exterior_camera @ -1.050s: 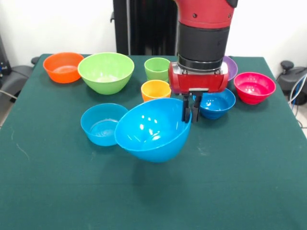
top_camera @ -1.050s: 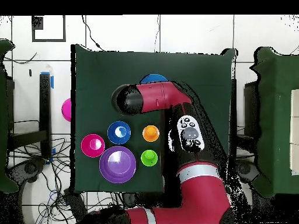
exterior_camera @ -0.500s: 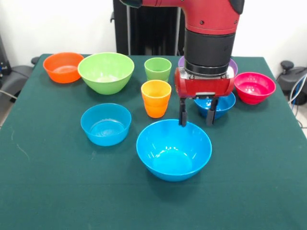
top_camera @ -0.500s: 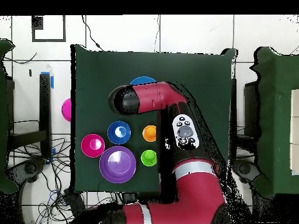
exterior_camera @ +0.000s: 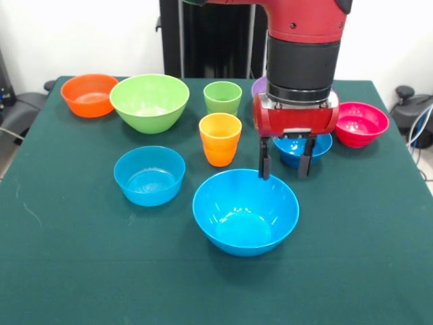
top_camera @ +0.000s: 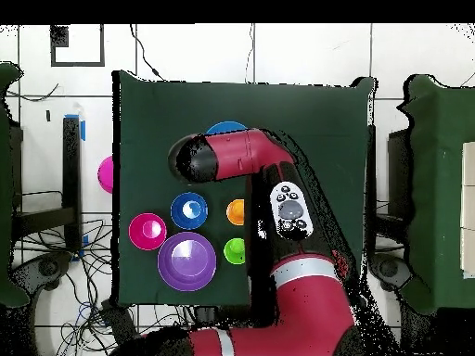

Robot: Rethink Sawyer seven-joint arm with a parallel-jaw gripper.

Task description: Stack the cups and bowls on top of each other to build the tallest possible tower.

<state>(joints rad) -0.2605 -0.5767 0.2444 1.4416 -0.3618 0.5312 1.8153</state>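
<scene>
The large blue bowl (exterior_camera: 245, 211) stands upright on the table at front centre. My gripper (exterior_camera: 284, 164) hangs open just above its far right rim, holding nothing. Behind the gripper is a small blue bowl (exterior_camera: 292, 149), partly hidden. Another small blue bowl (exterior_camera: 149, 175) sits to the left. The orange-yellow cup (exterior_camera: 220, 139) and the light green cup (exterior_camera: 222, 97) stand upright behind the large bowl. No bowl or cup rests on another. In the overhead view the arm covers the gripper, and only an edge of the large blue bowl (top_camera: 225, 129) shows.
The lime green bowl (exterior_camera: 149, 101) and orange bowl (exterior_camera: 89, 94) sit at the back left. The pink-red bowl (exterior_camera: 358, 123) is at the right, and the purple bowl (exterior_camera: 258, 86) peeks out behind the arm. The purple bowl (top_camera: 186, 261) is fully visible from overhead.
One second ago the gripper was shut on the large blue bowl's rim, holding it tilted above the table. The bowl now rests upright, and the gripper has opened and shifted slightly right.
</scene>
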